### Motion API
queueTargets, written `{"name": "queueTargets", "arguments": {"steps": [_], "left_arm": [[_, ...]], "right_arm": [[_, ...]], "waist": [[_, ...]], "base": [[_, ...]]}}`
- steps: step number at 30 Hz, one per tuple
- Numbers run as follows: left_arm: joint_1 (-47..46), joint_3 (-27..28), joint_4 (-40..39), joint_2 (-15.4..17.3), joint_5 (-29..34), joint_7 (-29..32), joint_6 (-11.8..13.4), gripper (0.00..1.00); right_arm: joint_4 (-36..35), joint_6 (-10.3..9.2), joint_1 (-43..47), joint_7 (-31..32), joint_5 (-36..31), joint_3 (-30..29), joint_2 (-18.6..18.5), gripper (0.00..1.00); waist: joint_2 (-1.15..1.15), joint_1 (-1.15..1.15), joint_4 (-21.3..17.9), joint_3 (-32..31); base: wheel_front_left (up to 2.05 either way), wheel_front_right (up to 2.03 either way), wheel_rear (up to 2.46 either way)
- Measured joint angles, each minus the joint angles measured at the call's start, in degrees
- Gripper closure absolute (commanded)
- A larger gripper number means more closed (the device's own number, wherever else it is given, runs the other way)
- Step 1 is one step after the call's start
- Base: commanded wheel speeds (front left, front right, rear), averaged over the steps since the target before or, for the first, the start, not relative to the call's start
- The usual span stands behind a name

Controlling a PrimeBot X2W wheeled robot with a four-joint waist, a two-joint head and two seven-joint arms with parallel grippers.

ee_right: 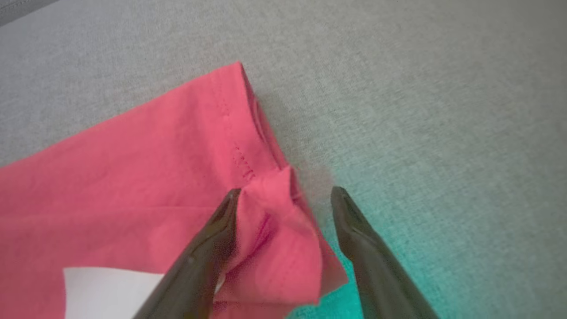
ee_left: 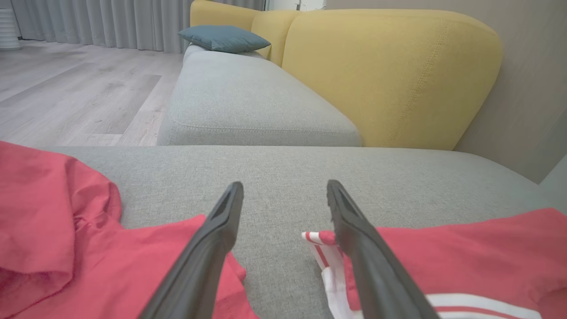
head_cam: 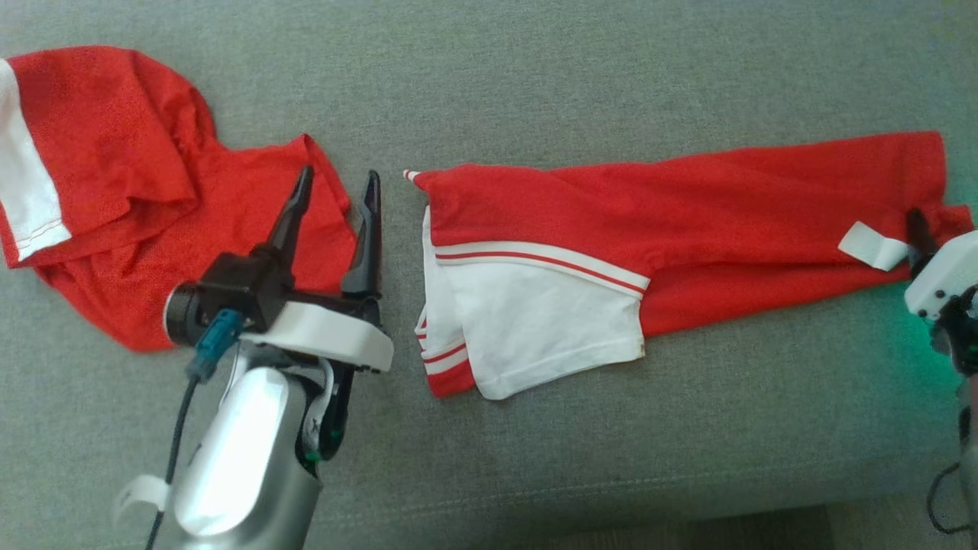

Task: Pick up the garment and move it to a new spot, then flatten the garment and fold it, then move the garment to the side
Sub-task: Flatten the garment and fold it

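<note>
The garment (head_cam: 688, 198) is red with a white panel and red-white stripes, and it lies stretched left to right across the grey sofa seat (head_cam: 535, 76). My left gripper (head_cam: 339, 174) hovers open just left of its striped end (ee_left: 319, 243), over the right edge of a second red garment, with nothing between the fingers (ee_left: 285, 185). My right gripper (head_cam: 921, 233) is at the garment's far right end, beside a white tag (head_cam: 871, 244). In the right wrist view it stands open (ee_right: 287, 190), with a raised fold of the red cloth (ee_right: 274, 230) between its fingers, against the left one.
A second red mesh garment (head_cam: 114, 153) with a white band lies crumpled at the left, partly under my left gripper. The seat's front edge (head_cam: 611, 496) runs along the bottom. A yellow backrest (ee_left: 390, 75), a teal cushion (ee_left: 223, 37) and wood floor (ee_left: 66, 88) lie beyond.
</note>
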Motion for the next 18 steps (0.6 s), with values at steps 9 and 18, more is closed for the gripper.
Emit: {"name": "queueTargets", "arguments": {"steps": [9,18], "left_arm": [[-0.97,3.02,-0.63,-0.03,0.85,0.00,-0.29,0.00],[-0.97,4.46,-0.81,0.01,1.34,0.00,-0.92,0.00]], "right_arm": [[-1.83,0.00,-0.10,3.43,4.76,2.87,-0.21,1.00],[-0.97,0.01,-0.03,-2.33,-5.48,-4.26,-3.50,1.00]], "waist": [[0.00,0.00,-0.66,0.70],[0.00,0.00,-0.77,-0.36]], "base": [[0.00,0.00,0.00],[0.00,0.00,0.00]]}}
